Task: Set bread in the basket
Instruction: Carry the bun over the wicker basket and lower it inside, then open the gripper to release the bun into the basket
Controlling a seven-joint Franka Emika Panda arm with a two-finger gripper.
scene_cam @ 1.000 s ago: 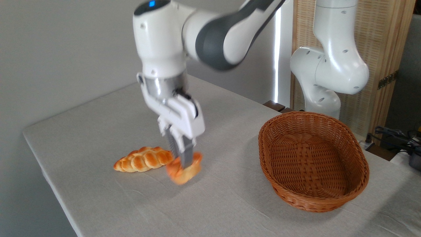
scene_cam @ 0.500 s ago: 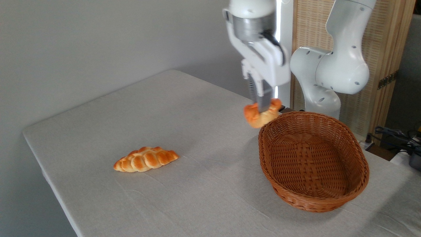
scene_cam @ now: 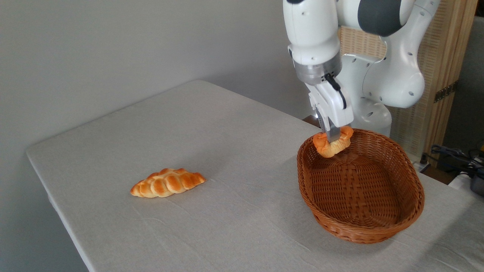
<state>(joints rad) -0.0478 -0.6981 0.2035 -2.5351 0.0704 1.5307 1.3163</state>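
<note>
— Camera view from the bench (scene_cam: 234, 226) corner, going left to right from the basket's standpoint: what sits far out to its left?

— Only the braided loaf (scene_cam: 167, 183), lying flat on the cloth, well apart from the basket (scene_cam: 378, 226) and pointing its long axis roughly toward it. It's not the piece in play.

— And the bread (scene_cam: 332, 142) itself?

— Hanging in the claw (scene_cam: 333, 138), just inside the basket's far-left rim at the far end, above the woven floor and not touching it as far as I can tell. The claw is pinched narrow on the bun's knotted top, so the bun hangs directly beneath the fingers, with its paler base downward.

— So what does the next move turn on?

— I'd say the drop line. The basket's long axis runs from that far-left end toward the near right, and the bun is over the end, close to the flared wall. Releasing there could let it roll against the side; a small shift to the right along that axis, toward the middle of the floor, looks safer before letting go.
</note>
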